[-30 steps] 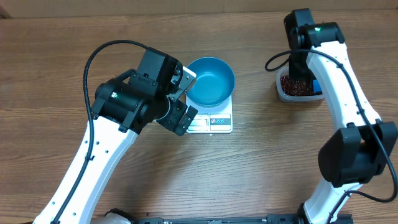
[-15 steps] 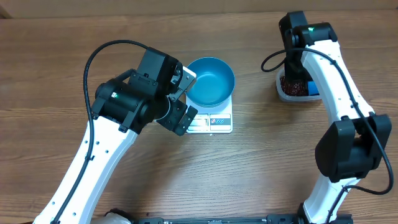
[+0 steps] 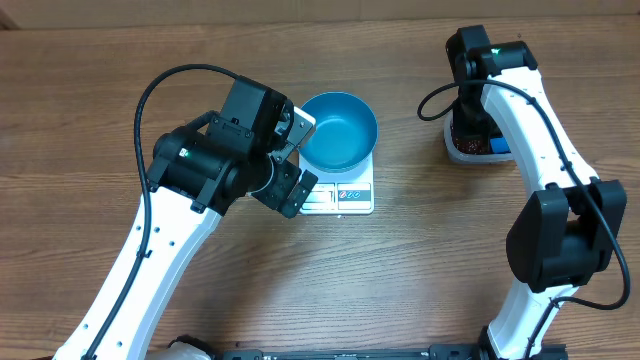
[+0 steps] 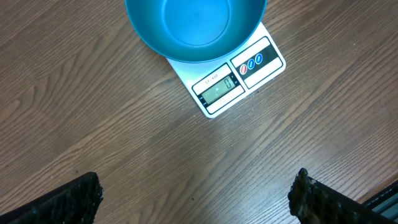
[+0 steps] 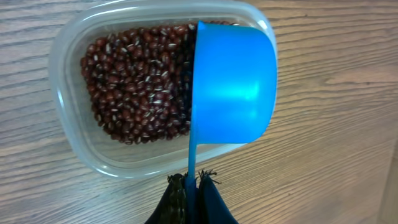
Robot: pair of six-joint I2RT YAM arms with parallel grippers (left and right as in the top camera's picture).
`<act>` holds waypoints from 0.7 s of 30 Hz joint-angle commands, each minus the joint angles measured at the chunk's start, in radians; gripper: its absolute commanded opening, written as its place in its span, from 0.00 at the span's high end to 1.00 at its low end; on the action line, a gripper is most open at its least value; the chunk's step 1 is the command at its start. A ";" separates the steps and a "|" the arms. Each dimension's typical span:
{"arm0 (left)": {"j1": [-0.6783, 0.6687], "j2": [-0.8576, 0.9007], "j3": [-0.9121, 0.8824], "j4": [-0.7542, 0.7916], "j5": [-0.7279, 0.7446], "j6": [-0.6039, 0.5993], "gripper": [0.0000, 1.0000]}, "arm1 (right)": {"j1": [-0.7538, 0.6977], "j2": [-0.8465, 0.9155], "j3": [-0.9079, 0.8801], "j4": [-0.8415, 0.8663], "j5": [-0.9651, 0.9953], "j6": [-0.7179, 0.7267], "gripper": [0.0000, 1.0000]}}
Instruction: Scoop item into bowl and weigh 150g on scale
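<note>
Small dark red-brown beans [image 5: 137, 81] lie in a clear plastic tub [image 5: 68, 112] at the table's far right [image 3: 470, 152]. My right gripper [image 5: 191, 183] is shut on the thin handle of a blue scoop [image 5: 233, 87]. The scoop's cup hangs over the right end of the tub, turned so that I see its outside. The metallic-blue bowl [image 3: 338, 132] stands empty on the white scale [image 3: 350, 195], whose display [image 4: 217, 90] faces me. My left gripper [image 4: 196, 199] is open above bare wood just left of the scale, with nothing between its fingers.
The right arm's wrist [image 3: 478, 60] and its black cable [image 3: 440, 100] hang over the tub in the overhead view and hide most of it. Bare wooden table [image 3: 430, 260] lies in front of the scale and between the two arms.
The right arm has swung a little to the left over the tub, carrying the scoop with it. The left arm, bowl and scale have not moved.
</note>
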 commanded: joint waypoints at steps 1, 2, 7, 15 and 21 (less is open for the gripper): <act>0.004 -0.003 -0.002 0.000 0.011 0.016 0.01 | -0.009 0.022 -0.017 -0.003 -0.068 -0.005 0.96; 0.004 -0.003 -0.002 0.000 0.011 0.016 0.00 | -0.009 0.022 -0.017 -0.007 -0.070 -0.005 0.96; 0.004 -0.003 -0.002 0.000 0.011 0.016 0.00 | -0.009 0.021 -0.014 -0.045 -0.079 -0.005 0.96; 0.004 -0.003 -0.002 0.000 0.011 0.016 0.00 | -0.010 -0.003 -0.013 -0.030 -0.205 -0.044 0.96; 0.004 -0.003 -0.002 0.000 0.011 0.016 0.00 | -0.011 -0.011 -0.006 -0.021 -0.224 -0.057 0.96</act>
